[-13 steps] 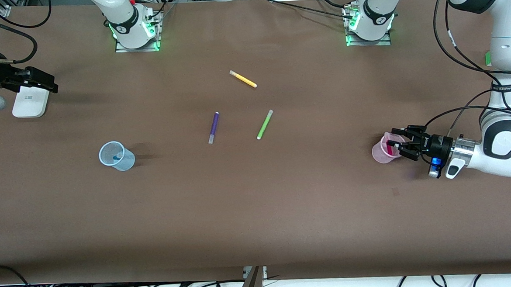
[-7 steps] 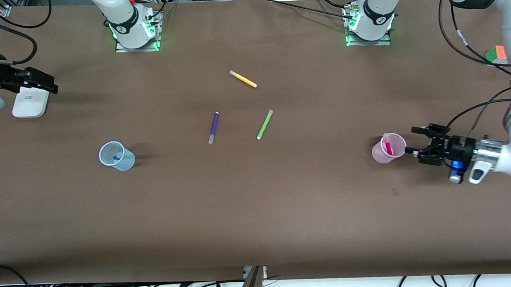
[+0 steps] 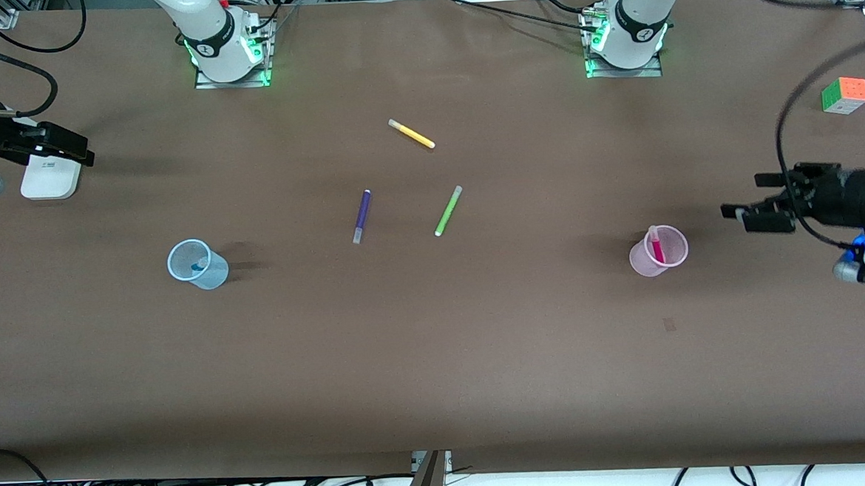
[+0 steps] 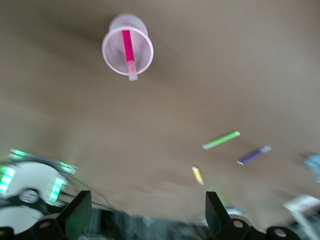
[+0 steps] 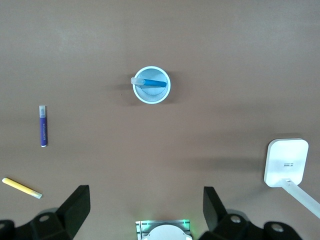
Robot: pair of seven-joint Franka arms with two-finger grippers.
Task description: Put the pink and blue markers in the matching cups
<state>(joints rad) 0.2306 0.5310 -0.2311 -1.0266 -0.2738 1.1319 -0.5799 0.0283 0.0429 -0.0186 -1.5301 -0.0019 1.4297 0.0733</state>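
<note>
The light pink cup (image 3: 644,261) stands upright toward the left arm's end of the table, with the pink marker (image 3: 657,247) leaning inside it. Both also show in the left wrist view, the cup (image 4: 112,52) and the marker (image 4: 128,46). My left gripper (image 3: 749,201) (image 4: 147,210) is open and empty, up in the air, apart from the pink cup. The light blue cup (image 3: 210,272) (image 5: 152,96) stands toward the right arm's end and holds the blue marker (image 3: 198,267) (image 5: 151,83). My right gripper (image 3: 76,147) (image 5: 146,200) is open and empty over a white device (image 3: 50,178).
A purple marker (image 3: 361,216), a lime green marker (image 3: 448,210) and a yellow marker (image 3: 412,134) lie on the middle of the table. A colour cube (image 3: 844,95) sits near the left arm's end. The white device also shows in the right wrist view (image 5: 286,162).
My left gripper has let go of the pink marker, which stays in the pink cup, and has drawn back and up toward the left arm's end. The right arm has hardly moved.
</note>
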